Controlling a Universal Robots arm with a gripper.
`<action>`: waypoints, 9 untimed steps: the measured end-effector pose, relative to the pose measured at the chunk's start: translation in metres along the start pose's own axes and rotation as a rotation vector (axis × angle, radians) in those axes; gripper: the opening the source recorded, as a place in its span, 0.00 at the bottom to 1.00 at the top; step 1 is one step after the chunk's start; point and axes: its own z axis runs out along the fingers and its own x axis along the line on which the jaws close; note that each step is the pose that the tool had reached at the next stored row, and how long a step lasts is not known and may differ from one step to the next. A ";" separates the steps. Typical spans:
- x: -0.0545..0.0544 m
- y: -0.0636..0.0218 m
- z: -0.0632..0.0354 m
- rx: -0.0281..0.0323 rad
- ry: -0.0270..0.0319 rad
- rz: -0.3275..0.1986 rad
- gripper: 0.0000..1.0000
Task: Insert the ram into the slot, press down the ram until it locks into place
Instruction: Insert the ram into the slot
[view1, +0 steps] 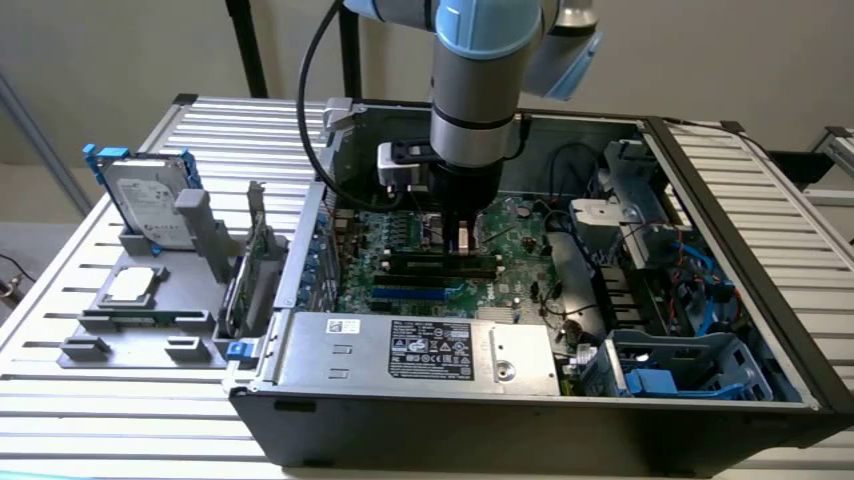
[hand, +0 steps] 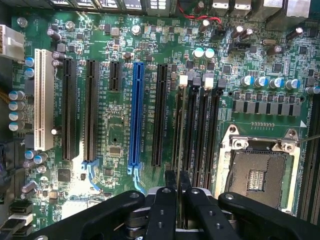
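Slatted metal forms the counter (view1: 80, 400), which carries an open computer case (view1: 534, 430) in the middle of the exterior view and a grey rack with a hard drive (view1: 144, 205) toward the exterior view's left. At the top centre of that view the arm (view1: 474, 80) drops straight down into the case, and the gripper (view1: 463, 238) sits low over the green motherboard (view1: 527, 225), just above the bank of memory sockets.

In the wrist view the gripper (hand: 177, 176) has its two black fingers (hand: 169, 187) pressed together on the ram (hand: 181, 140), which shows edge-on as a thin pale line. The ram lies along the slot (hand: 176, 110), the memory socket nearest the blue slot (hand: 135, 112). Whether it is fully seated cannot be told. The open processor socket (hand: 257, 172) lies beyond the other memory sockets.
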 end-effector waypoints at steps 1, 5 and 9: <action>0.000 0.0000 0.0000 0.0000 -0.0001 0.000 0.14; 0.000 0.0000 -0.0024 0.0001 -0.0004 0.000 0.21; 0.000 -0.0001 -0.0166 -0.0019 -0.0002 0.000 0.28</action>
